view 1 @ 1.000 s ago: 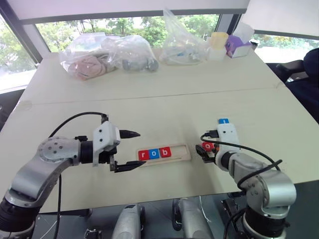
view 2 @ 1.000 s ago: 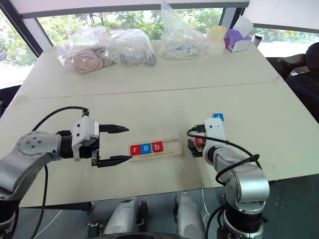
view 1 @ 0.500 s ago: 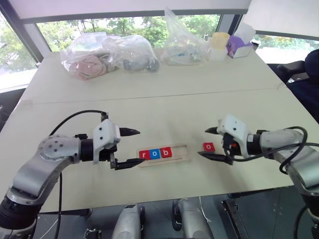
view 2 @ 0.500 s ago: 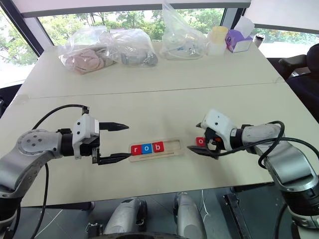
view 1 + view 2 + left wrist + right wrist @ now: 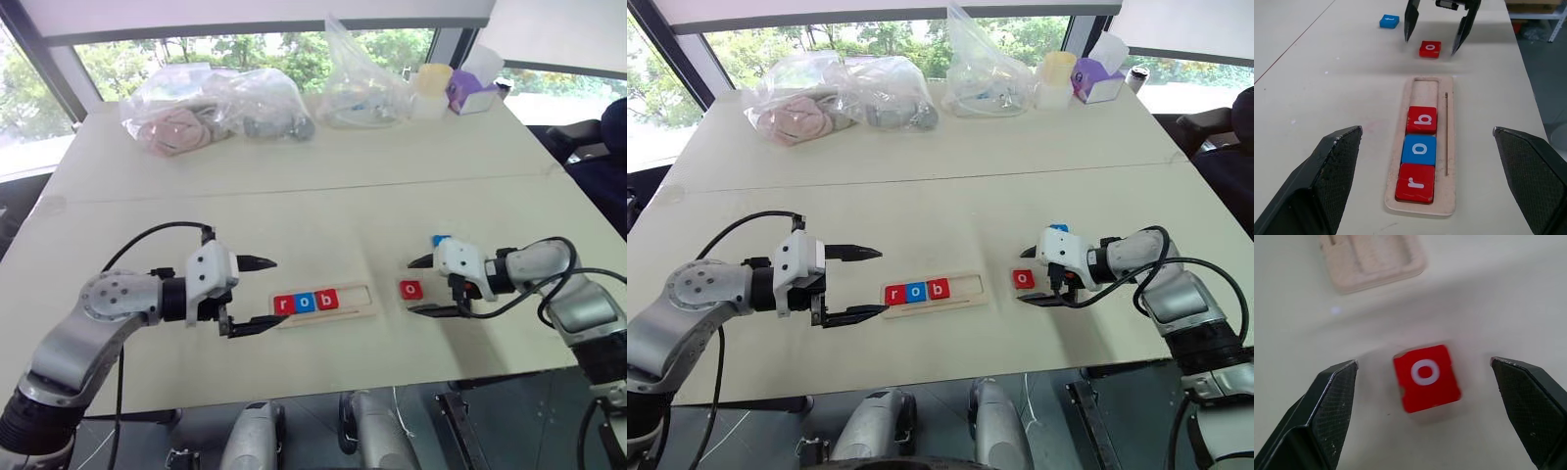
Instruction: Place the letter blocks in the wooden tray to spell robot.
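Observation:
The wooden tray [image 5: 361, 305] lies on the table with three letter blocks in its left part: a red r [image 5: 283, 305], a blue o [image 5: 304, 302] and a red b [image 5: 326, 299]. Its right end is bare. A loose red o block [image 5: 410, 290] rests on the table to the tray's right. My right gripper [image 5: 423, 285] is open just right of that block, one finger on each side of it, not touching. A blue block [image 5: 441, 240] lies behind that gripper. My left gripper [image 5: 257, 294] hangs open just left of the tray, holding nothing.
Clear plastic bags [image 5: 211, 106] of items, a yellow-lidded cup [image 5: 428, 88] and a purple tissue box [image 5: 468, 91] stand along the table's far side. A seam [image 5: 294, 188] runs across the table between them and the tray.
My right arm swung out to the right and its gripper rolled over, going from on top of the red o block to level beside it. The left gripper stayed still.

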Motion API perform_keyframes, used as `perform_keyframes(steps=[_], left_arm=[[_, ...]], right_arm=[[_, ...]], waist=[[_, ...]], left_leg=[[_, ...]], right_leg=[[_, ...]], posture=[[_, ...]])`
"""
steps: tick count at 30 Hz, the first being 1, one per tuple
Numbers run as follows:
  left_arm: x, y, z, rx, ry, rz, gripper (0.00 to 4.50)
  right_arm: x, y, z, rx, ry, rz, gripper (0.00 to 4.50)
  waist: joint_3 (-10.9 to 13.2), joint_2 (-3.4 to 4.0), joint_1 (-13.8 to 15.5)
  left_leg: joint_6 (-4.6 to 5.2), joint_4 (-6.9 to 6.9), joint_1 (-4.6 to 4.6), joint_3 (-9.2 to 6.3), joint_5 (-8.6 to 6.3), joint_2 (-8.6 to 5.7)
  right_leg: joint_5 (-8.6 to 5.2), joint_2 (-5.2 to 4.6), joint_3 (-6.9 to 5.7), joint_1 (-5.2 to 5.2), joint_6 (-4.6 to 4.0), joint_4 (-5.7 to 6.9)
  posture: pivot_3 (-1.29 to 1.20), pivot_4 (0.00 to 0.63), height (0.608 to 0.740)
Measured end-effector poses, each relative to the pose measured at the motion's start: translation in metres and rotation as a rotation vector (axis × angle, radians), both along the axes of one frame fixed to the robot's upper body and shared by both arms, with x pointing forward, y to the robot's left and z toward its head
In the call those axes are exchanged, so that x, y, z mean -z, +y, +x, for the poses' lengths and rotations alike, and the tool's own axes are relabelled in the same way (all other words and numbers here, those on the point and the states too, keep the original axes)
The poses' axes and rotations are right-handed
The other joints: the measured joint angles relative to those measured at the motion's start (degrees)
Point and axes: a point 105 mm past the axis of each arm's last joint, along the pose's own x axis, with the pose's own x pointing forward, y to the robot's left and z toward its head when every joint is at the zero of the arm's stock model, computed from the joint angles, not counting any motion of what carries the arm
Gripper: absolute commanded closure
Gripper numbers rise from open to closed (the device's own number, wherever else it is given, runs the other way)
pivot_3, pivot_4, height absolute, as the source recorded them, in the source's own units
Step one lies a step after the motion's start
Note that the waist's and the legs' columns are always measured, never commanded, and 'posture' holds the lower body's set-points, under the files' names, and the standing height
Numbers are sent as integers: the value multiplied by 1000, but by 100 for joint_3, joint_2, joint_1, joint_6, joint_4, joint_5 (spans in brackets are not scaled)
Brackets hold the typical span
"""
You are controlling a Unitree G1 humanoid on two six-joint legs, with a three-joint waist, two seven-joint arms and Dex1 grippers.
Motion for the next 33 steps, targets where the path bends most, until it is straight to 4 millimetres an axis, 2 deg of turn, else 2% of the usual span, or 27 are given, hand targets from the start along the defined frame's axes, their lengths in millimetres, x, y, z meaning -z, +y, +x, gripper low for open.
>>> perform_keyframes(steps=[9, 12, 16, 17, 21, 29, 33], left_arm=[[0, 1, 1, 0, -18, -6, 0], [0, 1, 2, -1, -20, -5, 0], [-1, 1, 2, -2, -23, -6, 0], [-1, 1, 2, -3, -23, -6, 0], [-1, 1, 2, -7, -24, -6, 0], [-2, 1, 4, -17, -19, -6, 0], [-3, 0, 3, -16, -16, -8, 0]], right_arm=[[4, -1, 6, -12, 10, 8, 48], [4, -2, 10, -4, 8, 11, 922], [5, -2, 16, -1, 4, 5, 3044], [4, -3, 17, -1, 4, 3, 3394], [1, 3, 16, 1, 23, 12, 3384], [-38, 72, -2, -166, 6, 168, 3384], [-32, 92, -6, -206, 12, 174, 3384]], waist=[[0, 0, -16], [0, 0, -23], [0, 0, -29], [0, 0, -29], [1, 1, -25], [1, 2, -25], [1, 1, -3]], left_leg=[[0, 2, 15, 1, 0, 0], [0, 2, 26, 1, 0, 0], [-1, 1, 69, 1, 0, 3], [-1, 0, 80, -1, 0, 4], [-1, -1, 85, -8, 0, 8], [-1, -6, 85, -15, -1, 11], [-2, -5, 84, -13, -1, 8]], right_leg=[[0, 1, -1, 16, -2, 1], [0, 0, -1, 28, -2, 1], [-11, 0, 0, 69, 10, -2], [-15, -1, 0, 78, 15, -2], [-15, -3, 0, 81, 16, 0], [-15, -2, 0, 80, 15, 0], [-15, -7, 0, 80, 15, -3]], posture=[[0, 150, 740], [0, 150, 740], [0, 150, 740], [0, 150, 740], [0, 150, 740], [0, 150, 740], [0, 150, 740]])
